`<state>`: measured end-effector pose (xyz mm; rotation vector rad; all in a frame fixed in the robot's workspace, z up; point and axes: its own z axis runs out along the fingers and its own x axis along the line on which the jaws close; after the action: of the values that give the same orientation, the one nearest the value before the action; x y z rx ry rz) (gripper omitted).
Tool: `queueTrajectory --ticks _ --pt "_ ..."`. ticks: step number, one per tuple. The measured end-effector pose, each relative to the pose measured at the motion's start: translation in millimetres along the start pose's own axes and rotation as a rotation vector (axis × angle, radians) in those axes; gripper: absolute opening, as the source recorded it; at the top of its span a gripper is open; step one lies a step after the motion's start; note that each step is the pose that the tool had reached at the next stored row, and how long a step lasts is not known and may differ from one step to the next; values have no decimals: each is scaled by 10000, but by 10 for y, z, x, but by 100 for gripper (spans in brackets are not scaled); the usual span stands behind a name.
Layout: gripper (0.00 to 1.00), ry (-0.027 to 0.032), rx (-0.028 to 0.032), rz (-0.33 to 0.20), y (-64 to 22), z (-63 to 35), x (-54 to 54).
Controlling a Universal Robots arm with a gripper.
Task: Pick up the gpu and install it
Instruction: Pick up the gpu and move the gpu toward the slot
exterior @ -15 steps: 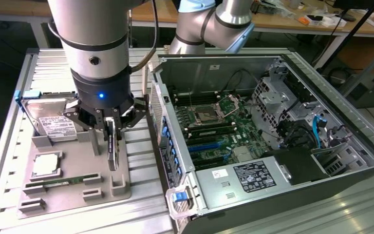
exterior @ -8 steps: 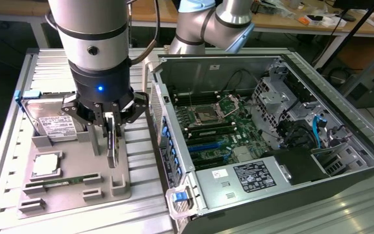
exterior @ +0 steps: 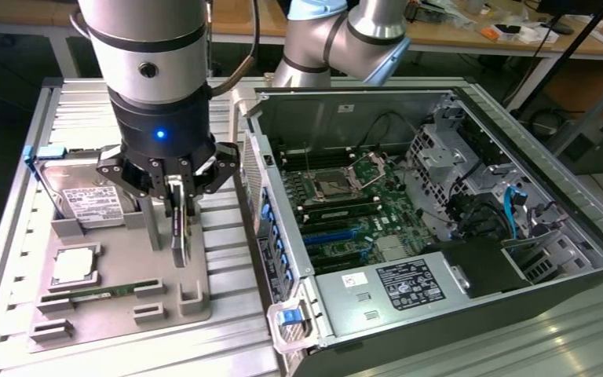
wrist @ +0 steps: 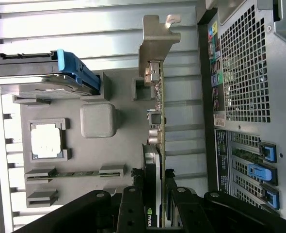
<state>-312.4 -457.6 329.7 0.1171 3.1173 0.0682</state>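
Observation:
The gpu [exterior: 181, 236] stands on edge over the grey fixture tray [exterior: 113, 318], a thin dark card. In the wrist view the gpu [wrist: 156, 121] runs away from the camera to its silver end bracket [wrist: 158, 41]. My gripper [exterior: 179, 195] sits straight above the card, its black fingers pressed against both faces near the top edge. In the wrist view my gripper [wrist: 152, 206] clamps the black cooler side and the board side. Whether the card's lower edge still rests in the tray's holder I cannot tell.
The open computer case [exterior: 280, 259] lies to the exterior view's right of the tray, motherboard [exterior: 354, 212] exposed; its rear panel [wrist: 245, 73] shows blue slot latches. On the tray lie a silver hard drive [exterior: 87, 203], a processor [exterior: 74, 265] and a green memory stick [exterior: 103, 292].

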Motion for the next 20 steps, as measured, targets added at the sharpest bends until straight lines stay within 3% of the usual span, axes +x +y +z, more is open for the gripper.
queueTrajectory --ticks 20 --pt "27 6 26 -1 6 -141 -3"
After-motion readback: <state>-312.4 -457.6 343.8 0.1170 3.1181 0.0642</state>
